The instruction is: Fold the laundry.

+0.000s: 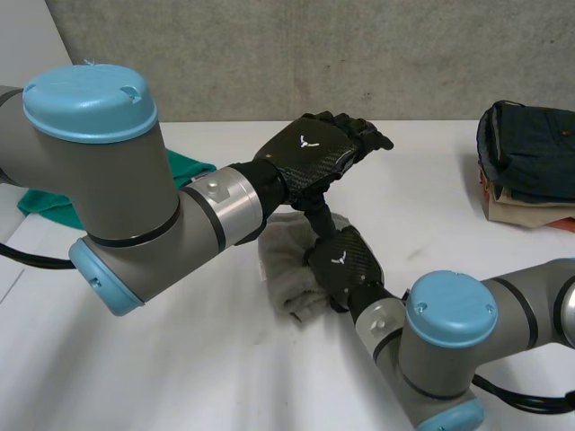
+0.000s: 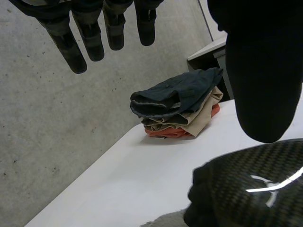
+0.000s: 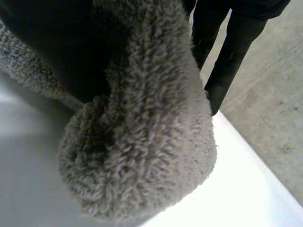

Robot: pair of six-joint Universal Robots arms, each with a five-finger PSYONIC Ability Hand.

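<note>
Table (image 1: pixel 162 377): white, under both hands
Stack (image 2: pixel 177 104): folded clothes, beyond the left hand's fingertips, well apart
Green cloth (image 1: pixel 193 168): behind the left arm
Towel (image 3: pixel 142 142): grey, bunched in the right hand, below the left hand
Left hand (image 1: pixel 314 148): raised, fingers (image 2: pixel 75 47) straight, apart, empty
Right hand (image 1: pixel 346 262): clamped on the towel

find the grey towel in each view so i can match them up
Head view: grey towel mid-table, held by the right hand.
Left wrist view: a sliver beside the right hand's back.
Right wrist view: bunched against that hand's palm.
Shared landmark: the white table under it.
</note>
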